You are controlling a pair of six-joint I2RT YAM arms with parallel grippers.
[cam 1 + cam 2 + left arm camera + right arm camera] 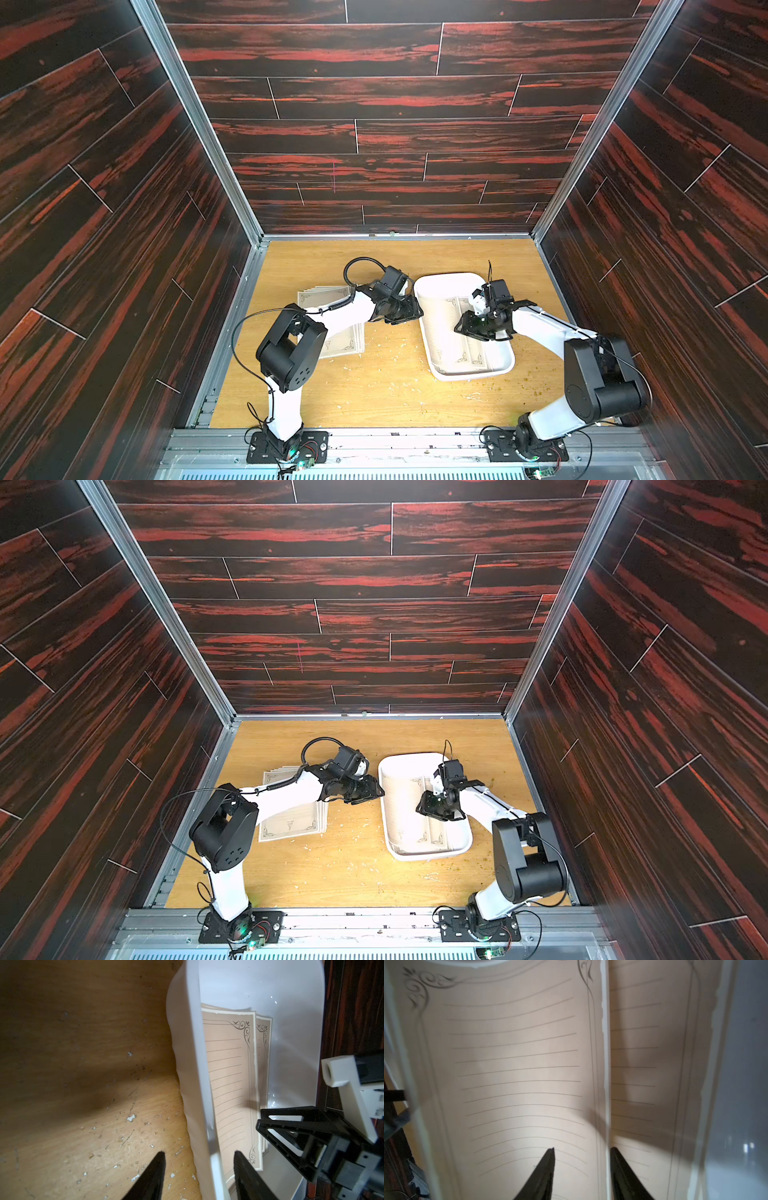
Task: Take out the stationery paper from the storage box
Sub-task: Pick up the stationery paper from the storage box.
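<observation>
Bowed paper (228, 1084) inside white box (295, 1022)

My storage box (187, 1064) was smooth white plastic with a soft gloss that caught small highlights. The stationery paper (226, 1084) inside it was thin, matt cream paper printed with dark flourishes. The table (374, 395) was pale wood-grain board, scuffed and flecked with crumbs. The walls (374, 95) wore dark red-black wood-look panels, edged by dull grey metal rails (200, 124). My left gripper (199, 1154) looked like matt black plastic.
</observation>
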